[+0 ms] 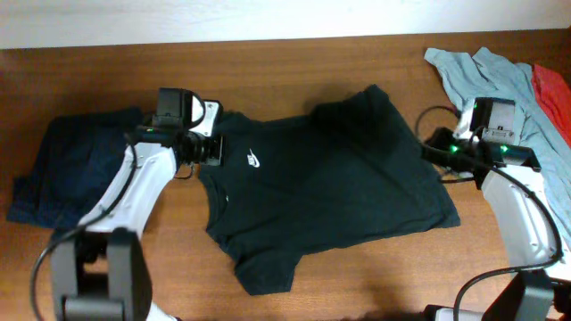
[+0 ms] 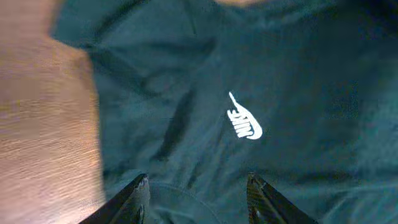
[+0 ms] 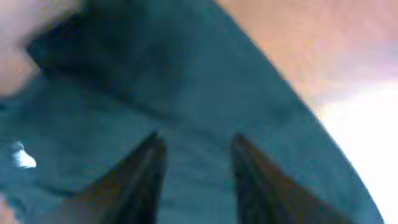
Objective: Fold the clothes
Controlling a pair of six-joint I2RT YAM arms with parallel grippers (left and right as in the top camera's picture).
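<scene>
The black T-shirt (image 1: 330,183) lies spread on the wooden table, its white swoosh logo (image 1: 254,160) near the left end. My left gripper (image 1: 212,150) is open at the shirt's collar edge. In the left wrist view the open fingers (image 2: 198,183) straddle the collar, with the logo (image 2: 244,119) just beyond. My right gripper (image 1: 430,147) is at the shirt's right edge. In the blurred right wrist view its fingers (image 3: 194,146) are open over the black cloth (image 3: 186,93).
A dark navy garment (image 1: 62,174) lies at the left. A light grey-blue shirt (image 1: 500,76) and a red cloth (image 1: 553,89) lie at the back right. Bare wood (image 1: 357,267) shows in front of the shirt.
</scene>
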